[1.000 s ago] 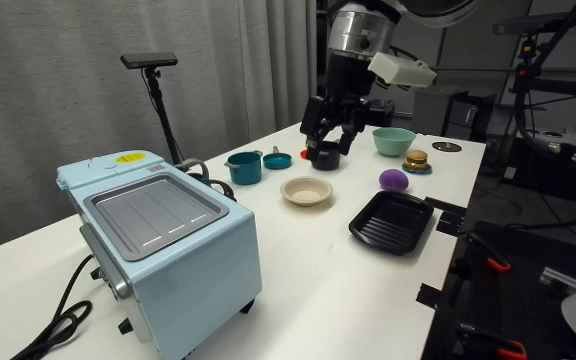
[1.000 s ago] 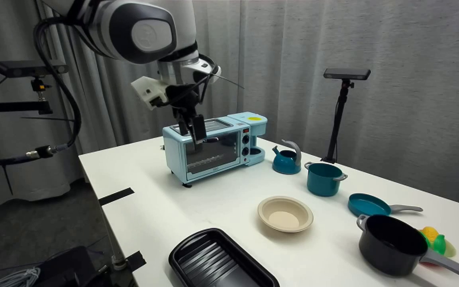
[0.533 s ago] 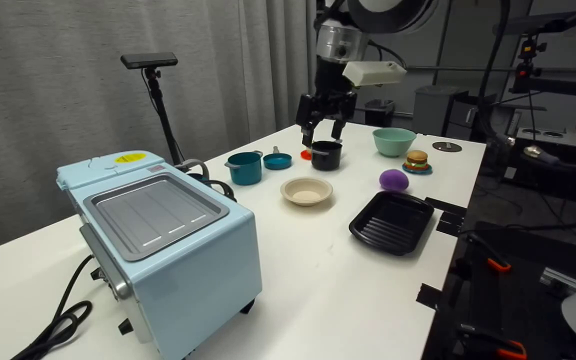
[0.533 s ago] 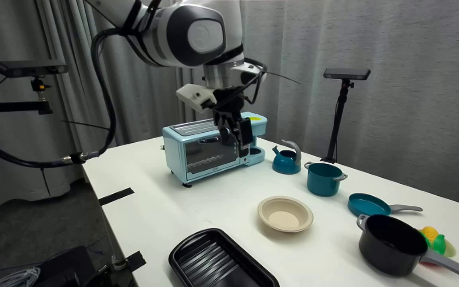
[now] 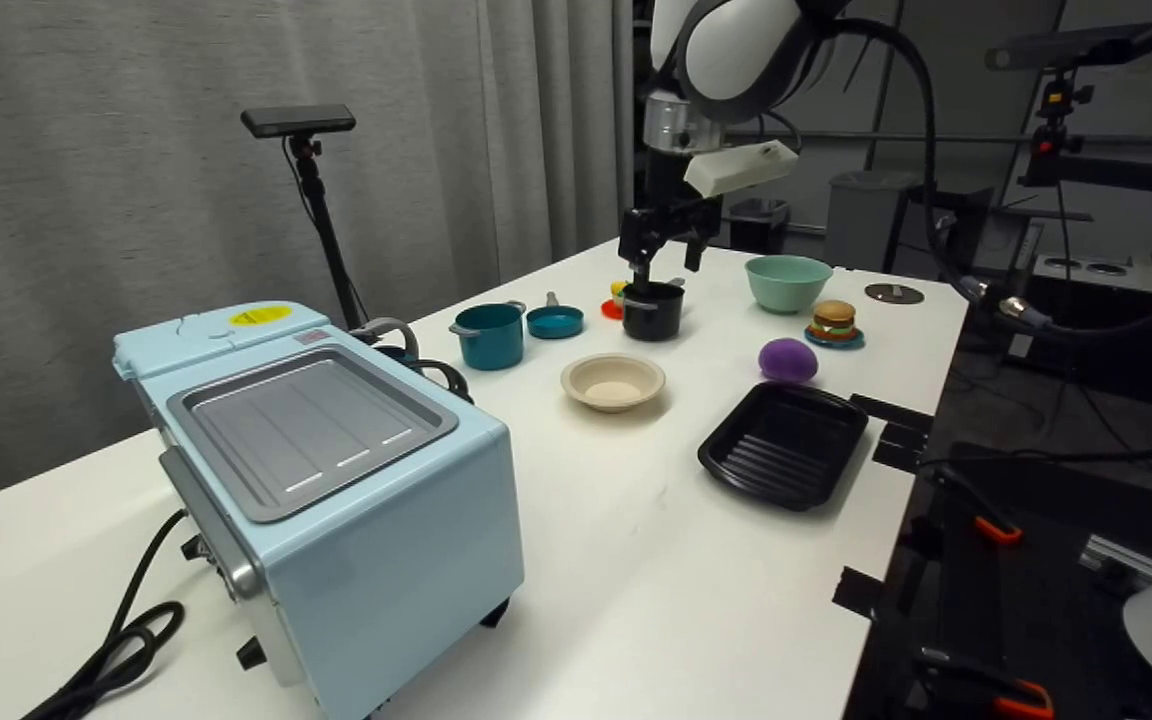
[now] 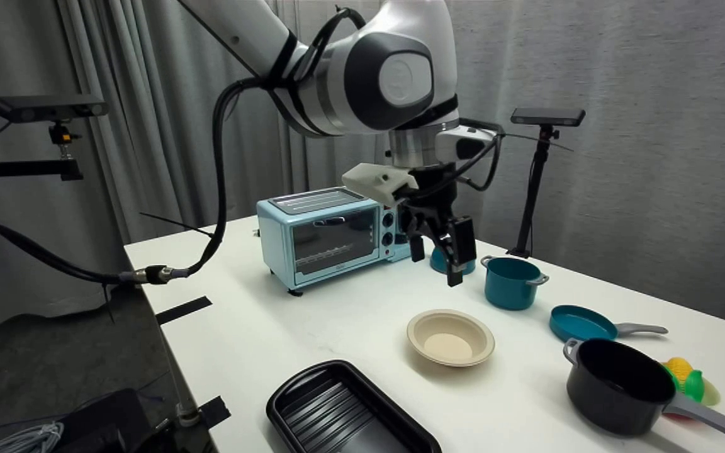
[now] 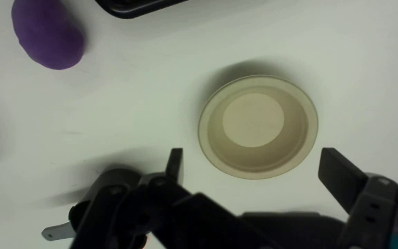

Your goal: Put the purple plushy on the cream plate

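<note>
In an exterior view I find, at far left, the light-blue toaster oven (image 5: 406,540), standing on the white table (image 5: 616,560). To its right I log a teal pot (image 5: 492,342), upright, then a teal frying pan (image 5: 555,322), lying flat. The cream plate (image 5: 613,390) follows, resting face up on the table, its floor visible to me in all three views.

Next in order is the black pot (image 5: 652,320), upright. My gripper (image 7: 252,159) hangs above the table, jaws standing wide apart; in the wrist view, part of the cream plate shows between them.

Farther right, the purple plushy (image 5: 788,361) rests on the table, well apart from the cream plate. The black tray (image 5: 786,430) lies near it; the wrist view shows me a gap between the two. A mint-green bowl (image 5: 788,292) stands beyond the plushy. Rightmost, I record a toy burger (image 5: 833,320) on a small blue dish (image 5: 833,344).
</note>
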